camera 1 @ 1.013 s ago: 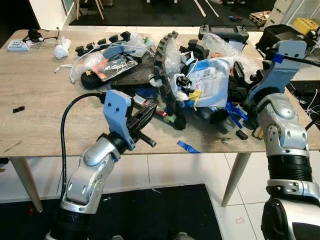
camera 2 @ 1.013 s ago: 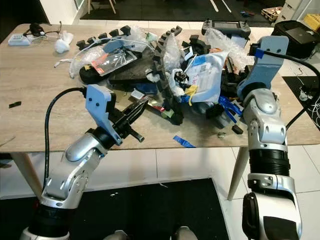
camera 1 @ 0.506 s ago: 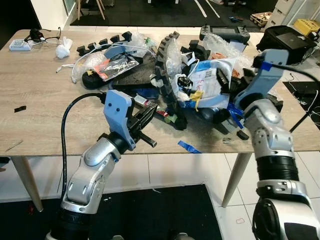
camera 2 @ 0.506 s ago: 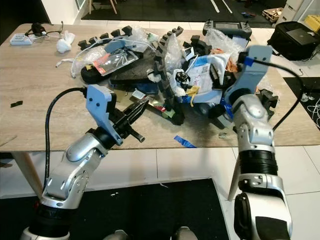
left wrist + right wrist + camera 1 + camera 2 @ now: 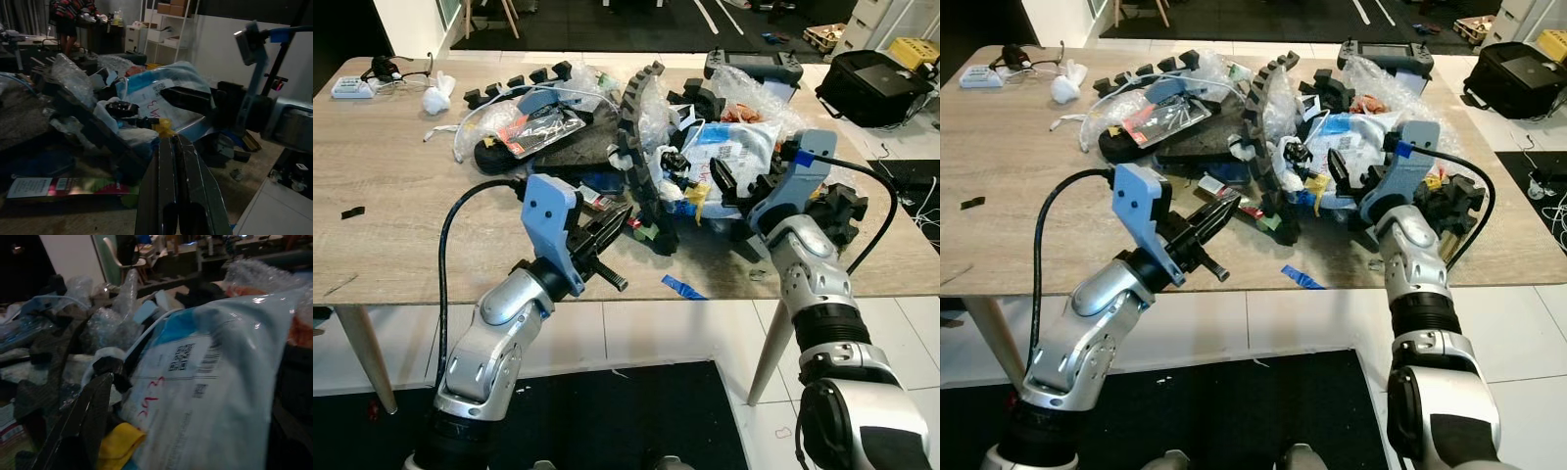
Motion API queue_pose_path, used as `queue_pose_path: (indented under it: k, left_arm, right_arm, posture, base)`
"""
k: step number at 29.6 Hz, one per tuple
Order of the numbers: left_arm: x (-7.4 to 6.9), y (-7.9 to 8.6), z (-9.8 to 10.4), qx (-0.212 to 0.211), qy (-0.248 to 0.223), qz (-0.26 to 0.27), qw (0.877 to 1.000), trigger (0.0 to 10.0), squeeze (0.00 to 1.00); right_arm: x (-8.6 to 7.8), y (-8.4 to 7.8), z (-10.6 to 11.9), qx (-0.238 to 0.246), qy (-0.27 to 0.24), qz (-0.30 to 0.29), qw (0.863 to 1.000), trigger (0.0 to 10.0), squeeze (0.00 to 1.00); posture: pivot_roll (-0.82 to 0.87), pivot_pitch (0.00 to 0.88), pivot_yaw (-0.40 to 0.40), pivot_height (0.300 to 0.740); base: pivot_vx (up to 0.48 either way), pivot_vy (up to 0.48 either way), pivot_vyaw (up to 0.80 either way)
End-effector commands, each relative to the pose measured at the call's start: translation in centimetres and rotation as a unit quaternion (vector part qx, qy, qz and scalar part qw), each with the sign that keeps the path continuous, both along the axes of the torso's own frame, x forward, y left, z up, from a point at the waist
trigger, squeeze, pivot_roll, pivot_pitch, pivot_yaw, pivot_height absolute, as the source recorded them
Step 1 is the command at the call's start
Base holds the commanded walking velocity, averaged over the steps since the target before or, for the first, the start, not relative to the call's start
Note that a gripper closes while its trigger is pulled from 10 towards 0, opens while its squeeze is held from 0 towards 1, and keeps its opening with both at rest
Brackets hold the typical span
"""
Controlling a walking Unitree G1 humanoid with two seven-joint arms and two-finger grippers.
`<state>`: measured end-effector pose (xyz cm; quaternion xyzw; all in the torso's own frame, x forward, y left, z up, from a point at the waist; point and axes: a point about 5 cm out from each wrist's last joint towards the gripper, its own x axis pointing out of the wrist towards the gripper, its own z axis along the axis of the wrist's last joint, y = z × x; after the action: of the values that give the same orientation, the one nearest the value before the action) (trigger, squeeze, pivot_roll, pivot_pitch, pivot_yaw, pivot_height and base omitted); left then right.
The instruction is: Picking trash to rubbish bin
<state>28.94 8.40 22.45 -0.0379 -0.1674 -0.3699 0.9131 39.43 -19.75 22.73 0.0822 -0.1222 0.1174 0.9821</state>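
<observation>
We had our right gripper (image 5: 1347, 174) spread around the blue-and-white plastic mailer (image 5: 1356, 147) mid-pile on the counter (image 5: 1018, 176), left gripper (image 5: 1219, 211) pressed together near the mailer's left, so we judged next: close, lift.

1. A heap of trash (image 5: 646, 147) lies on the bench (image 5: 401, 215), toward its right half.
2. A plastic mailer bag (image 5: 734, 162) sits on the heap's right side, with the right gripper (image 5: 729, 181) against its near edge (one finger at each side).
3. The left gripper (image 5: 607, 227) hangs over the near edge, left of the bag.
4. A tape scrap (image 5: 682, 287) lies before the heap.
5. A crumpled tissue (image 5: 434, 98) lies far left.
</observation>
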Motion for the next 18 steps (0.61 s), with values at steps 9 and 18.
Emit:
queue_pose_path:
  k: [9,18]
  left_arm:
    - [-0.06,-0.40,0.26,0.005,-0.010,0.007,1.000,10.0,0.00]
    - [-0.02,-0.35,0.30,0.005,-0.009,0.006,1.000,10.0,0.00]
  right_arm:
    - [0.39,0.21,-0.04,0.044,-0.013,0.010,0.999,10.0,0.00]
    - [0.44,0.63,-0.44,0.047,-0.015,0.023,0.999,0.0,0.00]
  posture:
    - [0.02,0.215,-0.034,0.740]
    - [0.02,0.212,-0.035,0.740]
  base:
    - [0.000,0.000,0.00]
    - [0.000,0.000,0.00]
